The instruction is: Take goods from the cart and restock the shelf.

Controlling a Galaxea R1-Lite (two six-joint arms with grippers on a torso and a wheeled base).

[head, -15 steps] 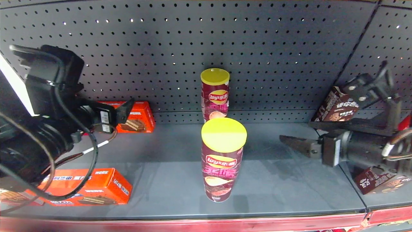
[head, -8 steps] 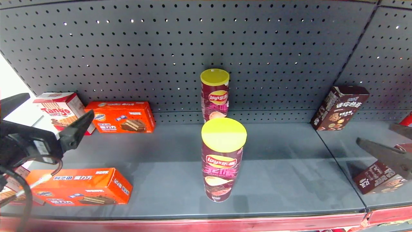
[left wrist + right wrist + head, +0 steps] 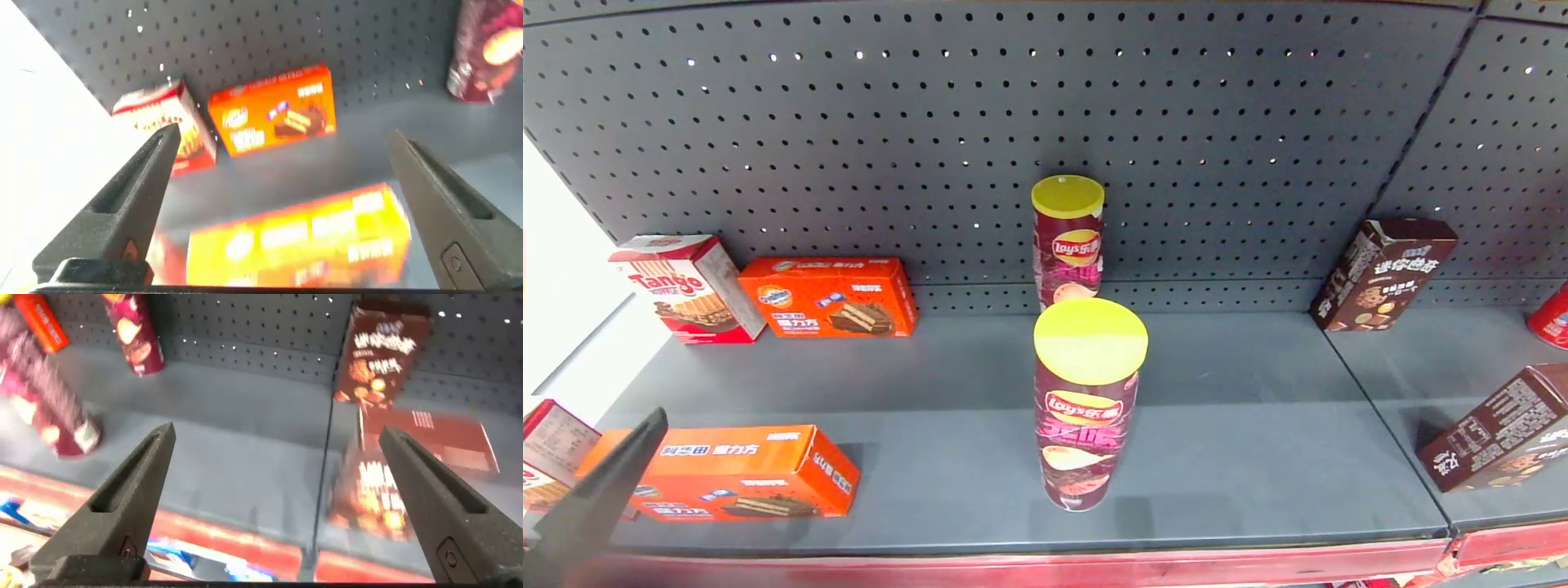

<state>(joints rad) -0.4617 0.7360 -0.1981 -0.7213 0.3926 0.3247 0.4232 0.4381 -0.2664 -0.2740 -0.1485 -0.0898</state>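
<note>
Left gripper (image 3: 282, 135) and right gripper (image 3: 275, 431): fingers spread wide, both empty, hanging before the shelf (image 3: 1241, 425) front edge. Front chip can (image 3: 1086, 408) stands upright near that edge, mid-shelf. Second chip can (image 3: 1068, 237) stands directly behind it, at the pegboard (image 3: 931, 122). Judged step: between placements. Next calls for a trip to the cart and a grasp on another item.

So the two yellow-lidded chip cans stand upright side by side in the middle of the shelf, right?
Not side by side. The head view shows them one behind the other: the front can stands near the front edge of the shelf, and the back can stands behind it, by the pegboard. The rest holds: both are upright, with yellow lids, mid-shelf.
</note>
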